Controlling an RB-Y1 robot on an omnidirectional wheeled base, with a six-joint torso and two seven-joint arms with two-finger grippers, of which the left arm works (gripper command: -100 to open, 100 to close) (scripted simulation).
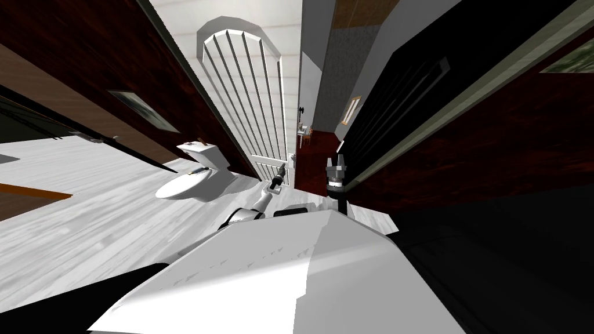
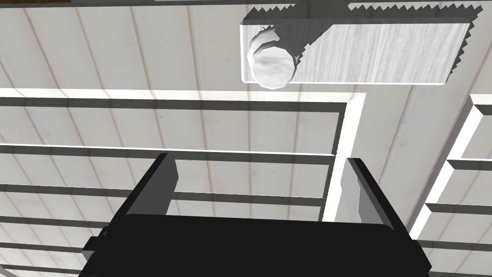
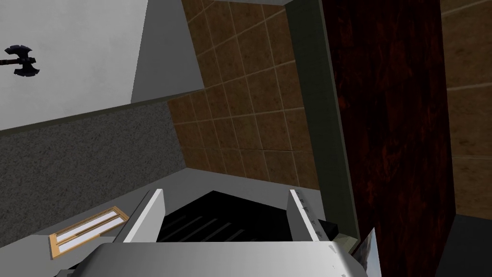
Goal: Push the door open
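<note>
A white slatted door [image 1: 249,104] with an arched top stands ahead, swung partly away, with a gap along its handle edge. My left gripper [image 1: 281,170] is stretched out to the door's lower part, just below the handle [image 1: 292,161]. In the left wrist view the slatted door panel [image 2: 144,125] is close in front, and the round knob [image 2: 272,67] on its long plate [image 2: 384,53] lies beyond the fingertips. The left gripper [image 2: 259,185] is open and holds nothing. My right gripper [image 1: 340,161] is raised beside the gap, and it [image 3: 226,211] is open and empty.
A white toilet [image 1: 194,177] stands to the left of the door on the pale floor [image 1: 87,220]. Dark red walls [image 1: 493,151] run along both sides. A dark door frame [image 1: 400,133] stands close on the right. Through the gap a room with a reddish floor [image 1: 322,142] shows.
</note>
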